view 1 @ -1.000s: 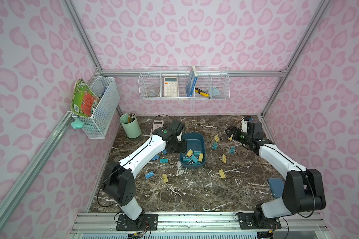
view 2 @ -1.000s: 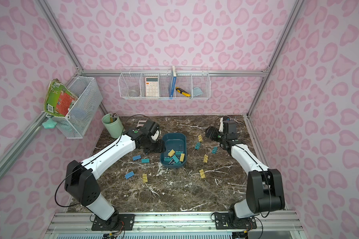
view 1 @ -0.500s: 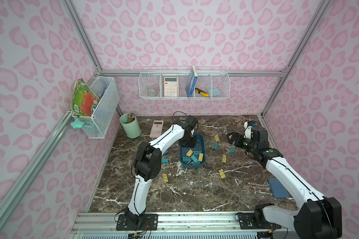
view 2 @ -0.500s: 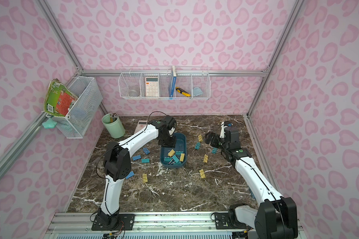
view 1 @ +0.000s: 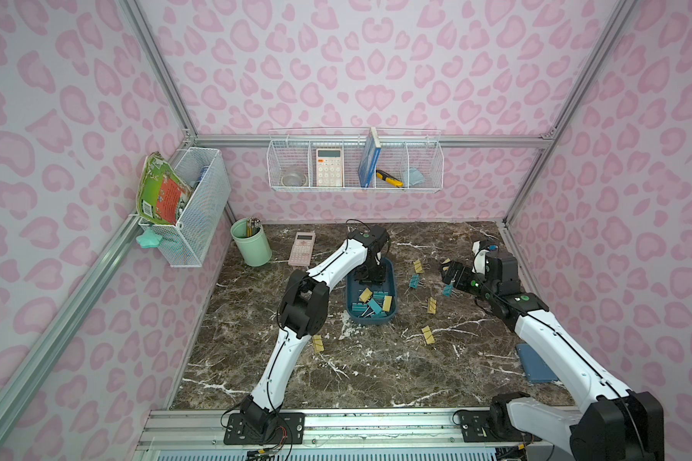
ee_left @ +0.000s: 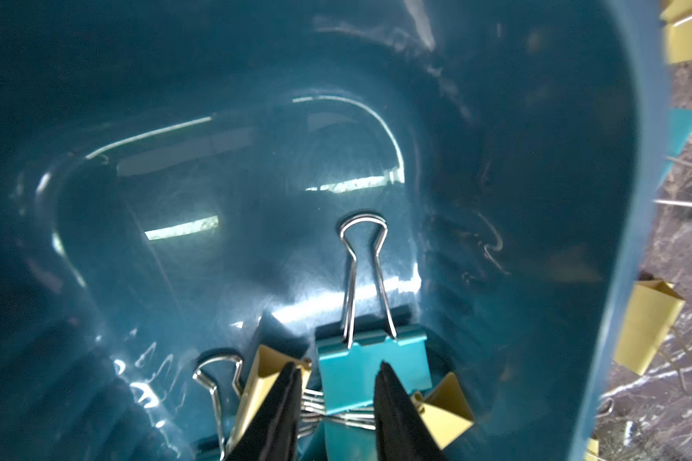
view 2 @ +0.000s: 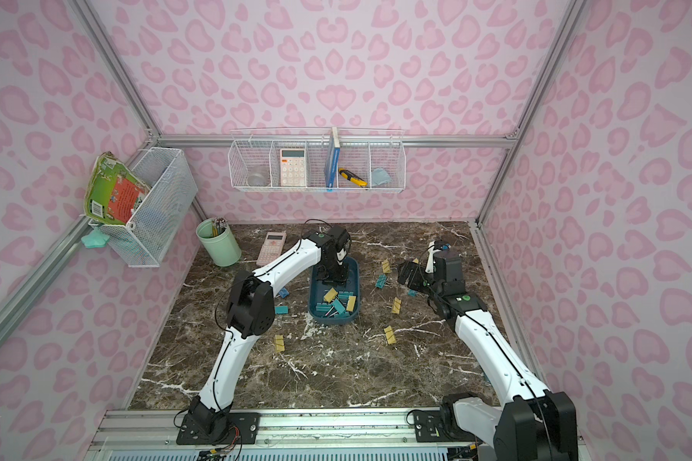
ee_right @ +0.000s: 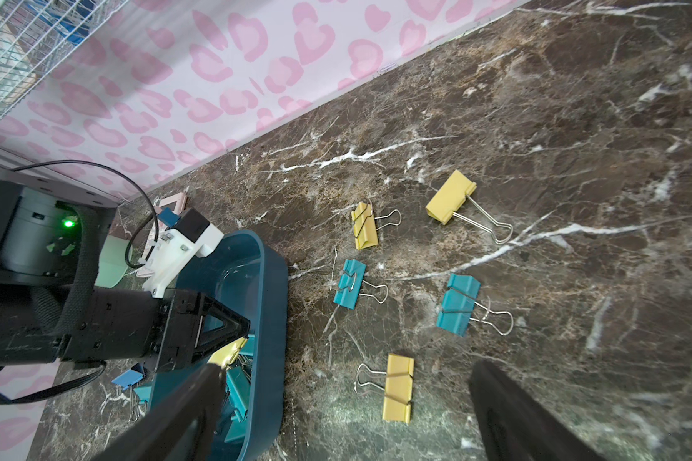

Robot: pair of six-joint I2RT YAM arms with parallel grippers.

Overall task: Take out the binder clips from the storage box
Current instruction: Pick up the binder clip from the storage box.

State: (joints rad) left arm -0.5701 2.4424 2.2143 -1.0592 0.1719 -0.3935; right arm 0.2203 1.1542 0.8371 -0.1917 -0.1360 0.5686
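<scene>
Loose teal clip (view 2: 281,309) and loose yellow clip (view 2: 279,343): these lie on the desk (view 1: 376,371) beside the left arm's elbow. I judge them unloaded, set on the side that arm reaches most easily.
Left gripper (view 1: 374,281): it points steeply down into the far half of the storage box. That end is bare, so the pile can be approached from its edge.
Left fingers (ee_left: 280,415): they are narrowed to a small gap astride the targeted teal clip (ee_left: 344,379), above crossed wire handles. I cannot tell whether they truly pinch it.
Storage box (view 1: 370,320): it sits mid-desk between the two arms, so either can reach in.
Clips in the box (view 1: 372,303): a tangled heap of teal and yellow is crowded at the near end. The handles interlock, so lifting one may drag a neighbour.
Clips right of the box (view 1: 414,281): six clips, yellow and teal, are spread apart on the desk, and none touches the box. They are probably the right arm's share.
Right gripper (view 1: 450,275): it hovers well above those clips with its fingers spread wide and empty, seemingly parked clear of the left arm.
Progress: by my judgement, somewhat past halfway.
</scene>
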